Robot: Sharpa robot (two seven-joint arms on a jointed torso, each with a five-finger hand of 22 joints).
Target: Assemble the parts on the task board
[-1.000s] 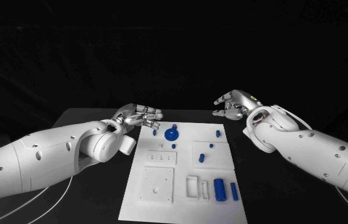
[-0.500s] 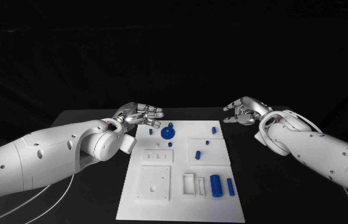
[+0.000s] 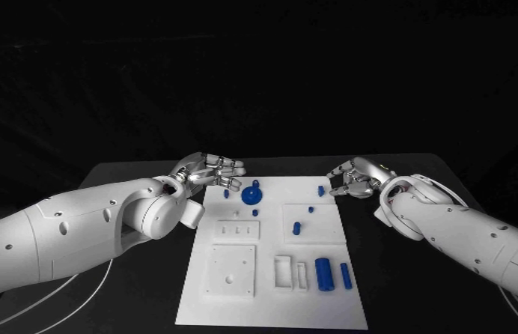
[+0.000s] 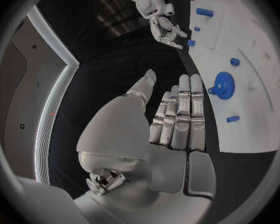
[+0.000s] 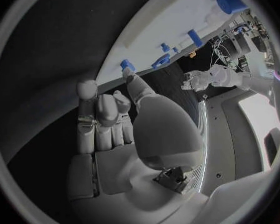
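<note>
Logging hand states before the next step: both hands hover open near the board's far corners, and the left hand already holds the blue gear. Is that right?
Not quite. The blue gear lies on the task board; the left hand holds nothing, as the head view shows. The right hand is mostly closed by the far right corner.

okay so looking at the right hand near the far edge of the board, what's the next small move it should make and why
Probably ease the right hand the last bit toward the small blue peg at the task board's far right corner and close on it. The hand holds nothing, and in the right wrist view its thumb tip sits right beside that peg.
</note>
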